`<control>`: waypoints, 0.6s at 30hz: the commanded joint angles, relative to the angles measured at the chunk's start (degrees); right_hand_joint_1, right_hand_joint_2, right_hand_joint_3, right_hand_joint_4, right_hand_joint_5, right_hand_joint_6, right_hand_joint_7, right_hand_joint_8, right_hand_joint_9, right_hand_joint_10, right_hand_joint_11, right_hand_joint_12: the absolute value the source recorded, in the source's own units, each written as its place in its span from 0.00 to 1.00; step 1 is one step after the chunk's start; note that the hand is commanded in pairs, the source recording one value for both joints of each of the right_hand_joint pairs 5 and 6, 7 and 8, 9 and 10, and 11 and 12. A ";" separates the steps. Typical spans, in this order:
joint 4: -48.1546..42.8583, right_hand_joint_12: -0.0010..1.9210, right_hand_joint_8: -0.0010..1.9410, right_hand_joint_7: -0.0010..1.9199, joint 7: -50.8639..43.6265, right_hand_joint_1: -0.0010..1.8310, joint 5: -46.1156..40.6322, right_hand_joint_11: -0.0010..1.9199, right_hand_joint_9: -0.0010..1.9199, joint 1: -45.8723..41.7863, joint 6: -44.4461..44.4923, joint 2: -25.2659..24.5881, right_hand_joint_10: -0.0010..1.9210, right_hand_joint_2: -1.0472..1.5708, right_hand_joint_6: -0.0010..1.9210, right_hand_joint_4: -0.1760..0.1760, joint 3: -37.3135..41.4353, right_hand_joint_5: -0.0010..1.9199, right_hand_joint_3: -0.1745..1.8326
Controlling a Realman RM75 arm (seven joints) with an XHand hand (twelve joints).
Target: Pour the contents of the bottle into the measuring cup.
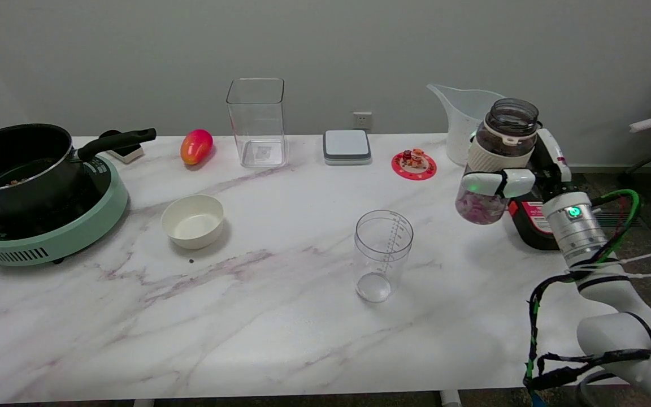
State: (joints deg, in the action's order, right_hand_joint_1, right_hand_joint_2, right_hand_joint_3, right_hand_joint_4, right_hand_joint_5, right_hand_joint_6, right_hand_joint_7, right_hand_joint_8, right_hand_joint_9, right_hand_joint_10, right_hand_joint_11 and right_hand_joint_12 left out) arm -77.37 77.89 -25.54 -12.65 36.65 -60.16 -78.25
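Observation:
My right hand [520, 178] grips a clear bottle [498, 161] at the table's right side, fingers wrapped around its middle. The bottle is open at the top, stands nearly upright and is lifted off the table, with pinkish-purple bits in its lower part. The clear measuring cup [383, 254] stands upright on the marble table [280, 316], to the left of the bottle and nearer the front edge. It looks empty.
A white jug [461, 118] stands behind the bottle. A red coaster with small figures [414, 164], a grey scale [347, 146], a tall clear container [256, 121], a mango [196, 146], a white bowl [192, 220] and a pot on a green cooker [26, 186] lie further left.

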 commanded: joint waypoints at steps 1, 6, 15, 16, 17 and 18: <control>-17.06 0.75 0.98 0.99 -27.26 0.69 -0.30 0.75 0.86 -12.22 3.28 -4.16 0.86 1.00 1.00 0.50 7.30 1.00 0.20; -20.56 0.75 0.98 0.99 -31.19 0.69 0.02 0.75 0.86 -14.17 4.62 -5.33 0.86 1.00 1.00 0.50 5.80 1.00 0.20; -22.32 0.74 0.98 0.99 -50.91 0.69 1.70 0.74 0.85 -15.88 10.48 -3.95 0.85 1.00 1.00 0.50 0.55 1.00 0.20; -22.22 0.74 0.98 0.99 -51.93 0.69 1.75 0.74 0.85 -15.73 10.96 -3.56 0.85 1.00 1.00 0.50 -0.06 1.00 0.20; -22.01 0.74 0.98 0.99 -52.96 0.69 2.03 0.74 0.85 -15.41 11.82 -2.98 0.85 1.00 1.00 0.50 -0.90 1.00 0.20; -21.71 0.73 0.97 0.98 -53.02 0.70 2.58 0.73 0.84 -15.19 12.48 -2.40 0.84 0.99 1.00 0.50 -1.31 1.00 0.20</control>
State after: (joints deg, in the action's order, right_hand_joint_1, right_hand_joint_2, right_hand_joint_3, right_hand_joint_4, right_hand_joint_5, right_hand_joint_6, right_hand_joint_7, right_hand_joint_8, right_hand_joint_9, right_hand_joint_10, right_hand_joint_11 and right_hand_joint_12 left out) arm -92.58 51.34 -25.39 -23.41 40.48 -63.77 -73.86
